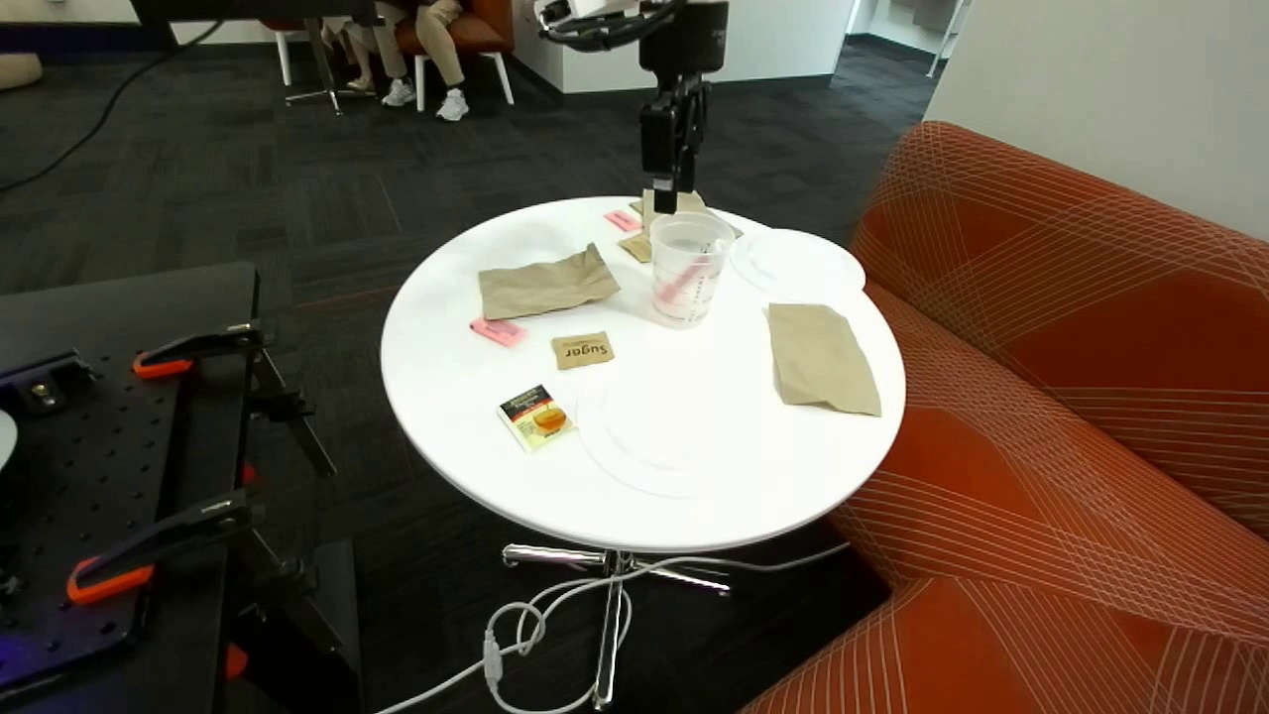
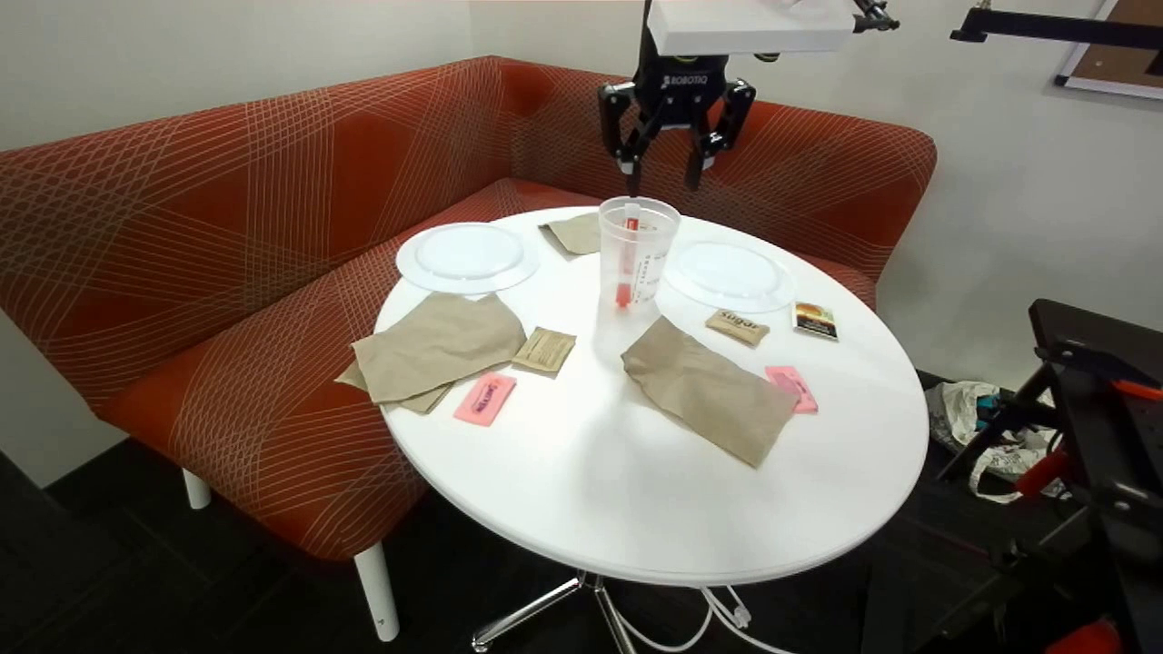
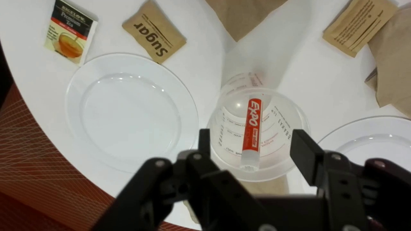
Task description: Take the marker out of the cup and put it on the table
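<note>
I judge that I am at the approach: the marker [image 3: 252, 126] has not yet been taken, and my tool [image 2: 663, 182] hangs above the cup [image 2: 647, 259], released, its fingers [image 3: 306, 157] spread apart with nothing between them. The next move, as I read it, calls for lining up with the marker's whitish upper end, narrowing the gap enough to miss the cup's rim, going down and closing on the barrel. Then I would lift straight out and lay it on a bare part of the table [image 2: 818, 490]. Brushing the rim could tip the cup.

The marker sits inside the cup, leaning rather than upright, red end low near the bottom, whitish end up by the rim; whether it pokes past the rim I cannot tell. A red label reading "EXPO" wraps its slim barrel, with a small white "low odor" patch.
</note>
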